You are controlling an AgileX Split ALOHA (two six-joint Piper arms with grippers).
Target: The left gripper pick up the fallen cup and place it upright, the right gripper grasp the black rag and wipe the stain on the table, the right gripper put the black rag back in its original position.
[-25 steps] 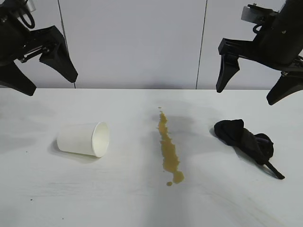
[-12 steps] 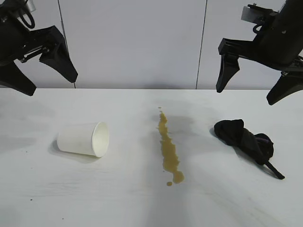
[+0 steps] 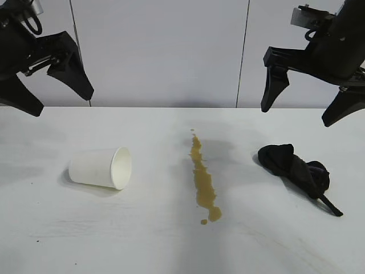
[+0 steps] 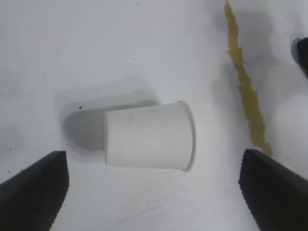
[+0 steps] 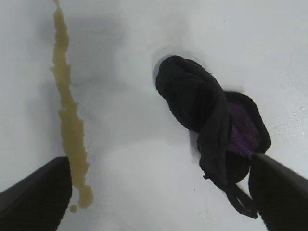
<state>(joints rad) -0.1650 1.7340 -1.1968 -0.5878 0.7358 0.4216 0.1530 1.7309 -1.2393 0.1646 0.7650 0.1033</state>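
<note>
left gripper open wide above cup; i drop straight, straddle its sidewall, then close.

Both arms run off the frame edges — black rag fully in view.

Behind the work surface you face a pale grey panelled wall, filling the upper part of the exterior frame. Two thin dark vertical seams split it: one in the upper left, one right of centre, running down to where the wall meets the surface. A soft shadow band lies along that lower edge.
</note>
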